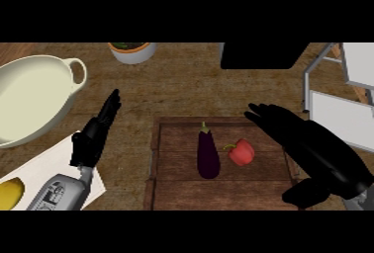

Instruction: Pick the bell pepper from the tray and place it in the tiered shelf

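Centrally, we found the bell pepper (242, 152) lying on the wooden tray (219, 190), just right of the eggplant (208, 154) and apart from it. Our right hand (306, 143) hung over the tray's right side near the pepper, fingers straight, grasping nothing. Our left hand (95, 138) was released too, left of the tray, beside the cream bowl (29, 99). The tiered shelf (340, 116) stood at the right edge.

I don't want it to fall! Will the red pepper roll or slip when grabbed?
The pepper is rounded and lies on its side on the flat tray, so a nudge would probably rock or roll it. Its skin looks smooth, so it might slip when gripped.
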